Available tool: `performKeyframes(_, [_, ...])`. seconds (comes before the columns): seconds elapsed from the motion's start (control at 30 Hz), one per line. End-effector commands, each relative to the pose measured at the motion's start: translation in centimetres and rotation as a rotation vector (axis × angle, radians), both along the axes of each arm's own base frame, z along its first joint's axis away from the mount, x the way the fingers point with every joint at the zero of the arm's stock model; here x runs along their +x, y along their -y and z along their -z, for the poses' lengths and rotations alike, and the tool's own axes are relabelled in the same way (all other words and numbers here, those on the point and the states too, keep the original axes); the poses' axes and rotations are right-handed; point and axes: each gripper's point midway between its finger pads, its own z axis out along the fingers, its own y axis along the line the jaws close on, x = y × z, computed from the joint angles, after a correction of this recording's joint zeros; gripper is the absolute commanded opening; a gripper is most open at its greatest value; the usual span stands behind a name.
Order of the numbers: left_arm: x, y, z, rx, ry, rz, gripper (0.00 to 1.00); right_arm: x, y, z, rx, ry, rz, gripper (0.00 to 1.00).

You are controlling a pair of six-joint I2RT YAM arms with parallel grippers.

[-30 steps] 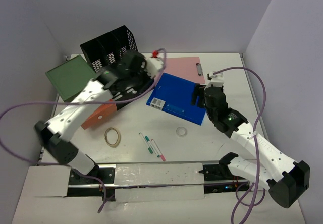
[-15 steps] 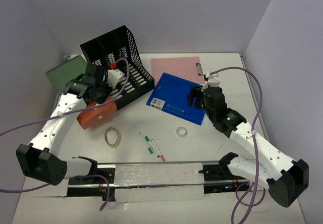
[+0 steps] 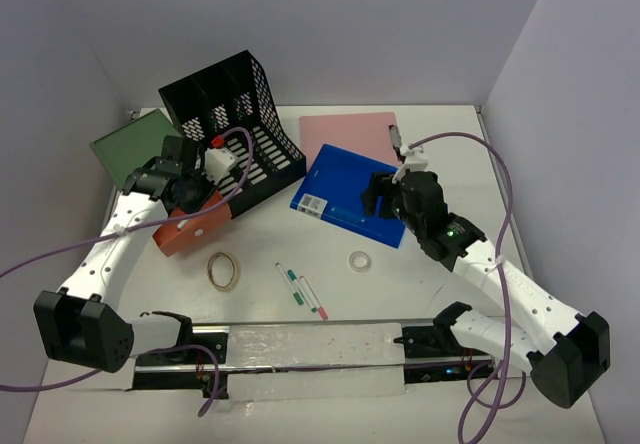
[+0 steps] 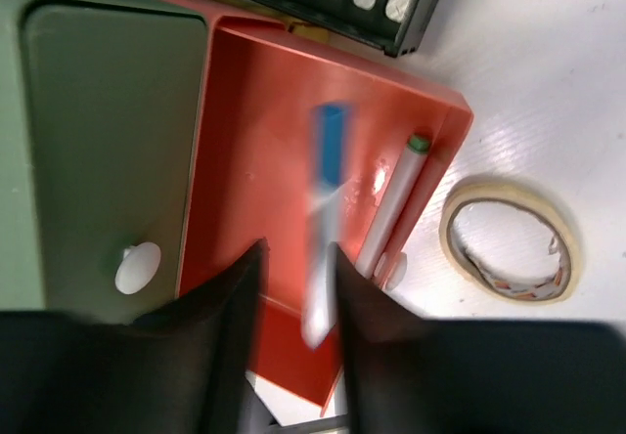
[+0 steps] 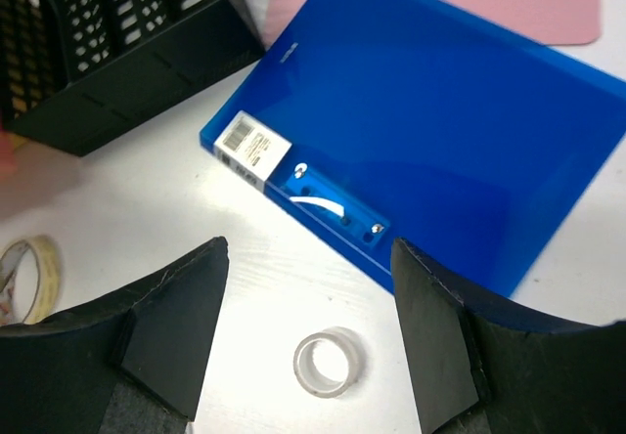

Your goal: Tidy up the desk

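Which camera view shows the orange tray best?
The left wrist view: it looks straight into the orange tray, with a green-capped pen inside. The top view shows it small, partly hidden by the left arm. The right wrist view hardly shows it.

Bright, even overhead light on my feeds, with soft shadows only. Top view is crisp. In the left wrist view the blue-capped pen (image 4: 326,224) is smeared by motion blur, and there's mild sheen on the desk (image 4: 548,92).

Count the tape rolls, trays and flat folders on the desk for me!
Tape rolls: 2, tan roll and clear roll
Trays: 2, orange tray and green tray
Flat folders: 2, blue folder and pink clipboard
Total: 6
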Motion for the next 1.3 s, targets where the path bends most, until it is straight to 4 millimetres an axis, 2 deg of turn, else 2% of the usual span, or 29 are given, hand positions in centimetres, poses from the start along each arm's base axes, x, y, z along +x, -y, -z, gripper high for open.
performKeyframes(0.0, [0.8,0.1,-1.4,-0.02,0.06,-0.004,0.58,-1.1,-2.9,2.1,0.019,-0.083,-0.13,0.71])
performKeyframes(0.1, [1.1,0.3,-2.8,-0.044,0.095,-0.014,0.62,-2.3,-4.4,3.5,-0.034,-0.131,-0.175,0.68])
performKeyframes(0.17, [1.2,0.3,-4.0,-0.059,0.127,-0.021,0.65,-3.8,-6.3,3.8,-0.092,-0.127,-0.222,0.68])
performKeyframes(0.2, [1.2,0.4,-4.7,-0.067,0.147,-0.025,0.66,-5.0,-7.6,4.4,-0.138,-0.139,-0.262,0.68])
performKeyframes(0.33, [0.8,0.3,-7.0,-0.099,0.216,-0.041,0.7,-8.8,-9.8,7.7,-0.284,-0.241,-0.354,0.65])
performKeyframes(0.37, [0.5,0.2,-7.5,-0.107,0.234,-0.044,0.71,-10.1,-10.8,8.1,-0.302,-0.25,-0.391,0.64])
performKeyframes(0.4, [0.5,0.3,-7.4,-0.111,0.233,-0.046,0.72,-10.3,-10.7,8.9,-0.33,-0.274,-0.393,0.63])
performKeyframes(0.47, [-0.1,0.3,-7.6,-0.126,0.251,-0.047,0.73,-12.5,-12.0,10.4,-0.383,-0.314,-0.44,0.6])
performKeyframes(0.57, [-0.7,0.1,-7.2,-0.13,0.253,-0.053,0.74,-14.2,-13.5,12.1,-0.407,-0.363,-0.493,0.58])
performKeyframes(0.7, [-1.2,0.1,-6.4,-0.136,0.238,-0.063,0.74,-15.0,-15.4,13.6,-0.406,-0.41,-0.546,0.55])
performKeyframes(0.8, [-1.6,0.0,-6.2,-0.134,0.235,-0.062,0.74,-14.9,-15.8,14.5,-0.433,-0.426,-0.549,0.53])
performKeyframes(0.97, [-1.9,-0.4,-6.5,-0.119,0.25,-0.066,0.74,-14.7,-15.5,15.5,-0.471,-0.432,-0.542,0.51])
performKeyframes(1.27, [-1.8,-0.1,-6.2,-0.138,0.24,-0.065,0.74,-15.1,-15.3,17.5,-0.49,-0.469,-0.547,0.47])
